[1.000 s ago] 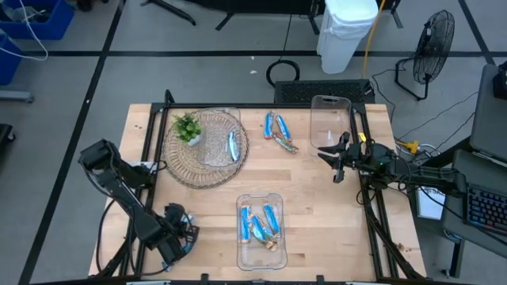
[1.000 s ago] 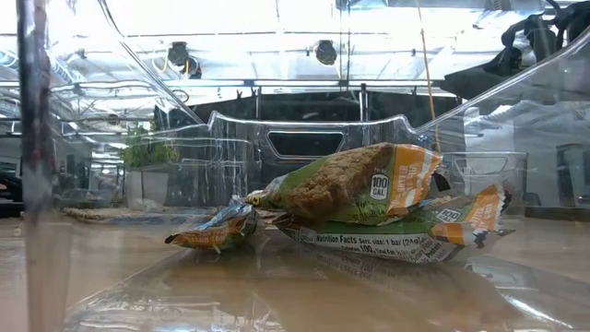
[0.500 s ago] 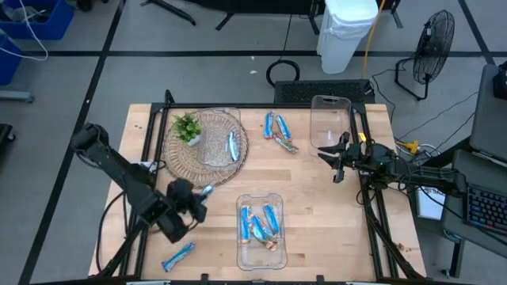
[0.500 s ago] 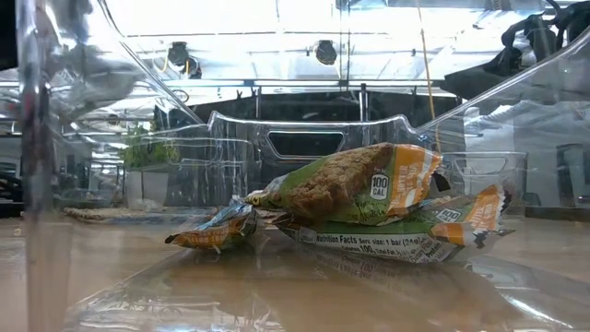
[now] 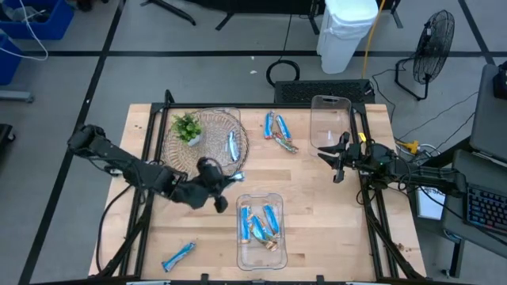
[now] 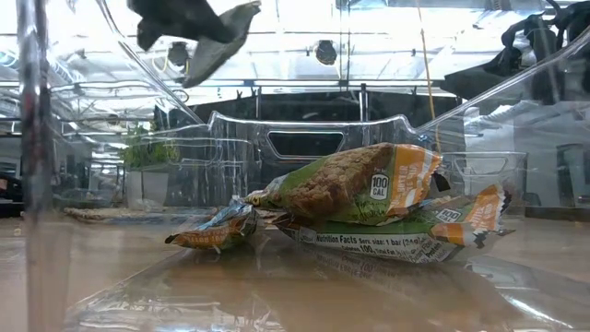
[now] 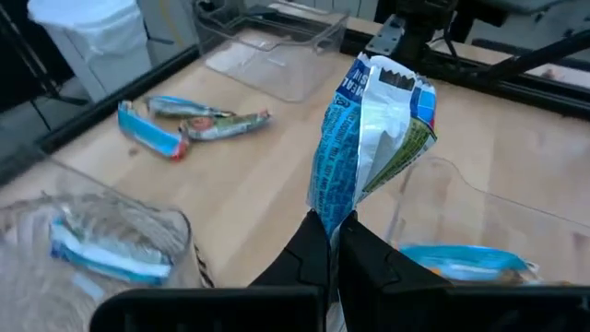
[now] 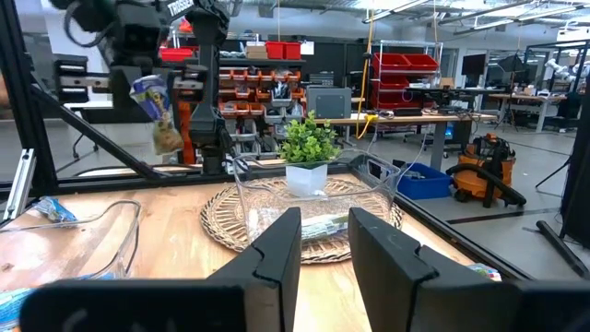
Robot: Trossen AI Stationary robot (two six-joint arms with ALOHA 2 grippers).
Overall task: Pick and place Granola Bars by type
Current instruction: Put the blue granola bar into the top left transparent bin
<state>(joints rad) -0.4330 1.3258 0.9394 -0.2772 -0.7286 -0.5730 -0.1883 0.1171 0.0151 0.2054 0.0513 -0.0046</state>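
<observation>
**Left wrist view: bar pinched by one end**

The left end effector [image 7: 334, 242] is clamped on a blue granola bar [image 7: 373, 138] by its wrapper tip, above the worktop [image 5: 317, 206] beside the clear tray [image 5: 279, 252]. That thin grip could slip and drop it short. The right end effector [image 5: 336, 162] waits, fingers partly apart.

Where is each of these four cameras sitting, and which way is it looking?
High view: overhead, looking straight down on the table; both arms show.
Low view: at tabletop height just outside the clear tray, facing granola bars; the left gripper hangs above.
Left wrist view: on the left arm, looking past its shut fingers at the blue bar they pinch.
Right wrist view: on the right arm, facing the plant and wicker mat.
Shared: the held bar shows in all four.
</observation>
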